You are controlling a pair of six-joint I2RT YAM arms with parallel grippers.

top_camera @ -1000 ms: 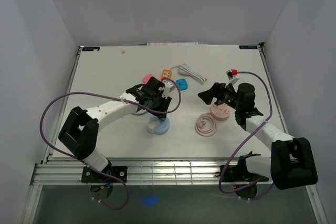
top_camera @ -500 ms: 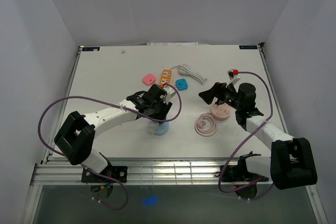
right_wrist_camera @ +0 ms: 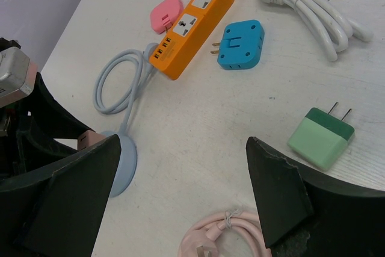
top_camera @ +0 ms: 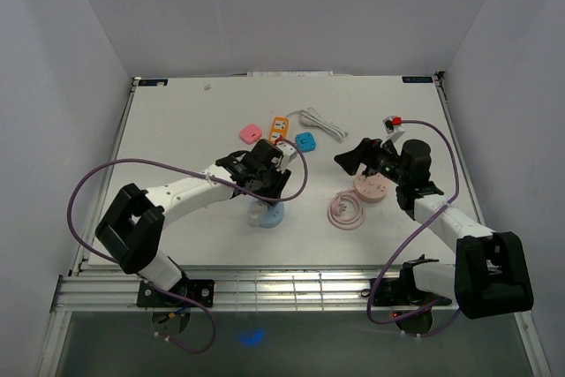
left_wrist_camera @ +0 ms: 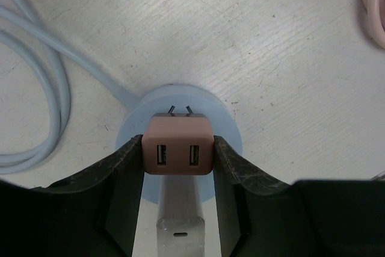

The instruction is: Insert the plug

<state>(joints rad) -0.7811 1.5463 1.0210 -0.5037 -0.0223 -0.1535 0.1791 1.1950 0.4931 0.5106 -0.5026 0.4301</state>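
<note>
A pinkish-brown plug (left_wrist_camera: 178, 151) with two USB ports sits between the fingers of my left gripper (left_wrist_camera: 178, 159), which is shut on it. Its two prongs (left_wrist_camera: 179, 111) point down at the round light-blue socket base (left_wrist_camera: 227, 133); I cannot tell whether they touch it. From above, the left gripper (top_camera: 265, 176) hangs over that base (top_camera: 267, 215). My right gripper (top_camera: 351, 159) is open and holds nothing, hovering beside a pink round socket (top_camera: 372, 188). In the right wrist view the right gripper (right_wrist_camera: 183, 200) stands over bare table, with the blue base (right_wrist_camera: 123, 164) at its left.
Behind the arms lie an orange power strip (right_wrist_camera: 192, 27), a pink adapter (right_wrist_camera: 166, 12), a blue adapter (right_wrist_camera: 240, 44) and a bundled white cable (right_wrist_camera: 307, 1). A green plug (right_wrist_camera: 320, 138) lies right of the right gripper. A coiled pink cable (top_camera: 346, 211) lies near it. The blue base's cable (left_wrist_camera: 42, 82) loops left.
My left gripper has kept the plug over the blue socket base, moving only slightly. The right arm has not moved.
</note>
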